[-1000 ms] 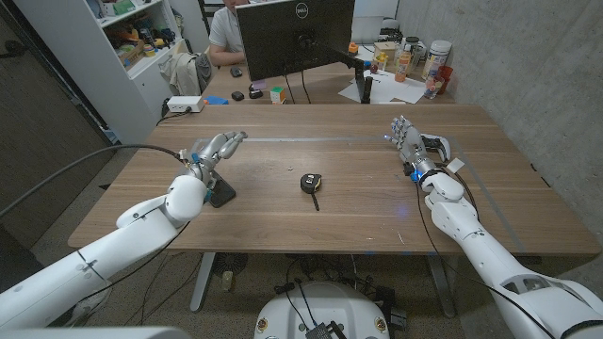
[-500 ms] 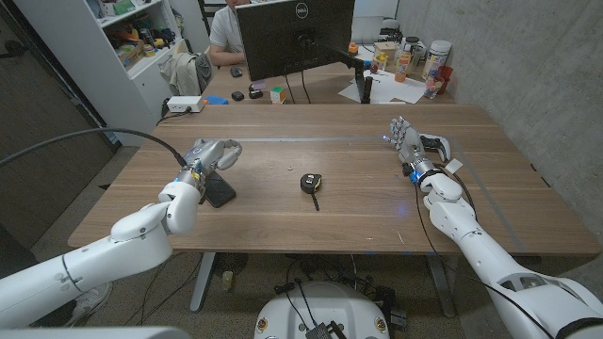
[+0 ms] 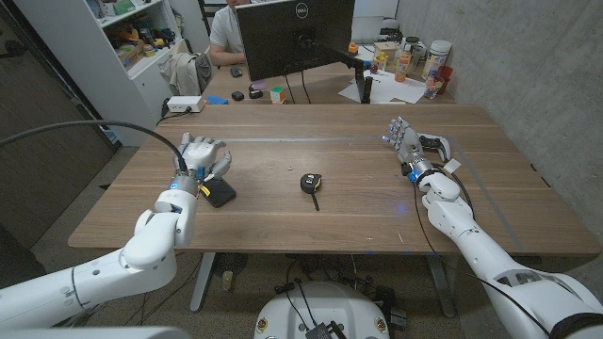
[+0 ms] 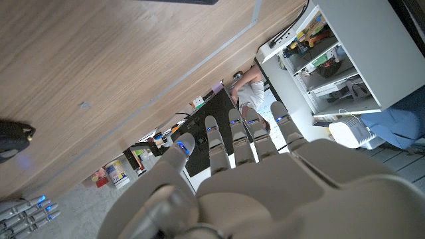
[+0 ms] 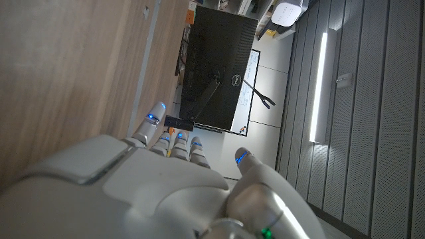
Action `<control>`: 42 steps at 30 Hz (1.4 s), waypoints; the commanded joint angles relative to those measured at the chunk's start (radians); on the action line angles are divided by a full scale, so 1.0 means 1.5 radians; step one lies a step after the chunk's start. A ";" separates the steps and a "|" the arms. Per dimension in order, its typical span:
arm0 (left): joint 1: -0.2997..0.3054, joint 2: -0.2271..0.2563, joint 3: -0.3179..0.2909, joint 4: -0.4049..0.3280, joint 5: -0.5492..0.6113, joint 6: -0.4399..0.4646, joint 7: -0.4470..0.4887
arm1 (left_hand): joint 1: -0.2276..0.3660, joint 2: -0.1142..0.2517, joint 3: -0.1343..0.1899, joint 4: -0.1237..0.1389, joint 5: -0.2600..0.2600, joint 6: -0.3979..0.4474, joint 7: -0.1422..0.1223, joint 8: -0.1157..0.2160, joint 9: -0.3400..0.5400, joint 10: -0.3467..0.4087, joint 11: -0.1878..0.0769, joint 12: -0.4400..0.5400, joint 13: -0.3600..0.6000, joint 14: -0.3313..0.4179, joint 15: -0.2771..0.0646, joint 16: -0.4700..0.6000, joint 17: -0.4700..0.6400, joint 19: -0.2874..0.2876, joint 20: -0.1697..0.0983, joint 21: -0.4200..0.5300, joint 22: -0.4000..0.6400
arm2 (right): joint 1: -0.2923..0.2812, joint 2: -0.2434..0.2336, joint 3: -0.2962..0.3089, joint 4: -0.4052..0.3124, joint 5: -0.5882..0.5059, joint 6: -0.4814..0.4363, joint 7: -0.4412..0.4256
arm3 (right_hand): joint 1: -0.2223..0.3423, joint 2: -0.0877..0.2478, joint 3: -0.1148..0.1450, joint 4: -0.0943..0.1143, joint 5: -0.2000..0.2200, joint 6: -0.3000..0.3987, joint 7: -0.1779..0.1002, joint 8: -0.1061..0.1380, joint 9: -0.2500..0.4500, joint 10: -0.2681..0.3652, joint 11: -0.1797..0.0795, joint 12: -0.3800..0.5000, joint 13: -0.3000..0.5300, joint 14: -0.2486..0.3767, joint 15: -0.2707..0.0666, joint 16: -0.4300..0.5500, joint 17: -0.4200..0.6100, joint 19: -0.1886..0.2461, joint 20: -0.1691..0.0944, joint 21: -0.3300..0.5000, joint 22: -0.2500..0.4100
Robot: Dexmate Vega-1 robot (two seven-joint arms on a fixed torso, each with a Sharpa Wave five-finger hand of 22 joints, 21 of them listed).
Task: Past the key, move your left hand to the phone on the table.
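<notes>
From the head camera I look down on a wooden table (image 3: 283, 212). My left hand (image 3: 202, 156) sits in the left middle of the frame, released, fingers apart and gripping nothing. The phone (image 3: 220, 192), a dark slab lying on the table, is just below and to the right of that hand; part of it is hidden behind my wrist, and I cannot tell whether the hand touches it. The key (image 3: 310, 185), black with a thin blade pointing toward the bottom of the frame, lies near the centre of the table, to the right of the phone and well apart from it.

My right hand (image 3: 407, 139) stands in the right middle of the frame, fingers straight and close together, reaching up, with nothing in it.

At the top of the frame a dark monitor (image 3: 294, 36) stands on a second desk, with a seated person (image 3: 226, 28) partly behind it and a white shelf unit (image 3: 141, 38) in the upper left.

In the left wrist view my left hand (image 4: 246, 179) shows its palm side, fingers extended, and the key (image 4: 13, 136) appears at the left edge
</notes>
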 commanded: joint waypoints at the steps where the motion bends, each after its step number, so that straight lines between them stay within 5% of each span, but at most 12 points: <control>1: -0.010 -0.040 0.044 0.072 0.147 0.041 -0.061 | 0.006 0.000 0.007 -0.001 -0.005 -0.006 -0.004 -0.004 0.003 -0.004 0.003 -0.001 0.001 -0.007 -0.006 -0.002 0.004 -0.018 0.004 -0.005 0.004 | 0.003 0.003 -0.002 0.001 -0.004 -0.002 -0.003 | -0.001 0.070 -0.001 0.000 0.004 -0.002 0.004 0.003 0.002 -0.002 0.003 0.002 0.003 -0.004 0.003 0.001 0.003 -0.053 -0.025 0.000 0.003; 11: 0.001 -0.090 0.016 0.176 0.125 -0.034 0.031 | -0.005 -0.005 0.015 -0.002 -0.009 -0.050 -0.017 -0.027 0.007 -0.073 0.004 -0.028 0.005 -0.068 0.000 -0.028 0.013 -0.039 0.004 -0.025 0.004 | -0.009 -0.003 0.000 -0.018 -0.007 -0.002 -0.010 | -0.001 0.070 -0.002 0.000 0.004 0.000 0.005 0.004 0.002 0.000 0.004 0.002 0.003 -0.003 0.003 0.001 0.003 -0.052 -0.024 -0.002 0.003; 16: 0.030 -0.119 -0.036 0.225 0.043 -0.110 0.162 | -0.011 -0.013 0.013 -0.002 -0.012 -0.041 -0.015 -0.024 0.009 -0.058 0.006 -0.021 0.005 -0.056 -0.006 -0.023 0.015 -0.036 0.005 -0.028 0.005 | -0.014 -0.006 0.003 -0.024 -0.006 -0.001 -0.015 | -0.002 0.070 -0.003 0.000 0.004 0.002 0.005 0.005 0.002 0.001 0.003 0.002 0.003 -0.003 0.003 0.001 0.003 -0.052 -0.024 -0.003 0.003; 28: 0.030 -0.173 -0.065 0.312 -0.088 -0.182 0.210 | -0.027 -0.021 0.009 0.004 -0.017 -0.059 -0.017 -0.031 0.011 -0.062 0.006 -0.023 0.006 -0.037 -0.011 -0.016 0.017 -0.011 0.004 -0.023 0.007 | -0.020 -0.012 0.006 -0.037 -0.008 -0.009 -0.028 | -0.002 0.069 -0.005 0.000 0.004 0.003 0.006 0.005 0.002 0.002 0.005 0.003 0.003 -0.003 0.004 0.001 0.004 -0.051 -0.023 -0.005 0.003; 38: 0.032 -0.204 -0.076 0.399 -0.188 -0.291 0.286 | -0.037 -0.023 0.006 0.010 -0.019 -0.057 -0.013 -0.030 0.012 -0.053 0.008 -0.019 0.006 -0.037 -0.017 -0.017 0.017 0.006 0.004 -0.020 0.007 | -0.009 -0.013 -0.001 -0.031 -0.016 -0.014 -0.028 | -0.002 0.069 -0.007 0.000 0.004 0.003 0.006 0.004 0.002 0.002 0.006 0.002 0.003 -0.002 0.004 0.001 0.004 -0.050 -0.023 -0.007 0.003; 42: 0.018 -0.225 -0.078 0.463 -0.221 -0.379 0.356 | -0.041 -0.025 0.005 0.012 -0.020 -0.046 -0.011 -0.026 0.012 -0.045 0.009 -0.016 0.006 -0.037 -0.026 -0.018 0.017 0.016 0.004 -0.018 0.007 | -0.004 -0.013 -0.006 -0.025 -0.017 -0.017 -0.021 | -0.002 0.069 -0.007 0.000 0.004 0.004 0.006 0.004 0.002 0.002 0.007 0.002 0.003 -0.003 0.005 0.001 0.004 -0.050 -0.022 -0.008 0.003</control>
